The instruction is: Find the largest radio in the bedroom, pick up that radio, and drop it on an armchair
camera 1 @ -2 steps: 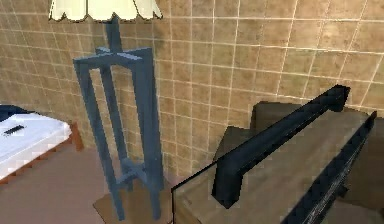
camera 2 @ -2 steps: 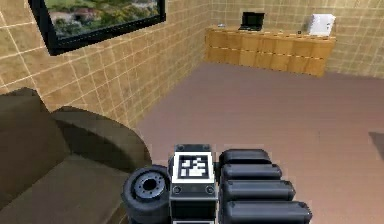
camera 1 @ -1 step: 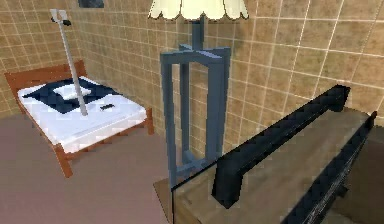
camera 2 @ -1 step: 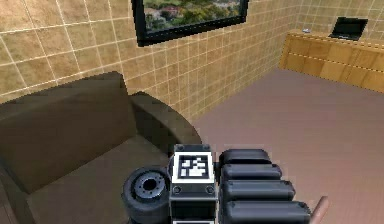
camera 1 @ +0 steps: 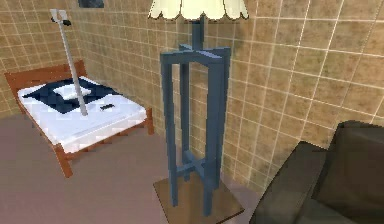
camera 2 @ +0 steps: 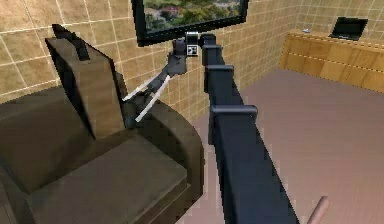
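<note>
Even, fairly bright light throughout; shadows soft

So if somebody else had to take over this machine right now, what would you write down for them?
The gripper is at the far end of the outstretched arm, over the armchair; I cannot tell whether it holds anything.
The armchair is dark brown, beside the robot, below a framed picture.
Done: the robot stands at an armchair.
Unclear: whether the radio is held or already dropped.
Left: check that; if held, drop it on the seat.
</note>
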You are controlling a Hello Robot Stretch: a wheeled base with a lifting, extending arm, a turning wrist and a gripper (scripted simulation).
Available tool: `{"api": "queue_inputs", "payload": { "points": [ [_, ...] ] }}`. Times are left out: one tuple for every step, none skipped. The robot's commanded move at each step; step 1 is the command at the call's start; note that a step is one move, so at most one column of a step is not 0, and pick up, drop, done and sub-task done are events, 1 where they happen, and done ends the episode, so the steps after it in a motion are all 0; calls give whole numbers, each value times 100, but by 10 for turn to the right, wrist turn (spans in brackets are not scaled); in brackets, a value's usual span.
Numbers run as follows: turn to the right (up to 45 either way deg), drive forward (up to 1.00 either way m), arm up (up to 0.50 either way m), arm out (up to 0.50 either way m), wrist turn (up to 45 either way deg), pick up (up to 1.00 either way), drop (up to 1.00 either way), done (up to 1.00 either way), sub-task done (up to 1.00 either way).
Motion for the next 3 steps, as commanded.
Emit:
{"api": "queue_inputs", "payload": {
  "points": [
    [0,0,0,0,390,0,0,0,0],
    [0,0,-34,0,0,0,0,0,0],
    [0,0,-32,0,0,0,0,0,0]
  ]
}}
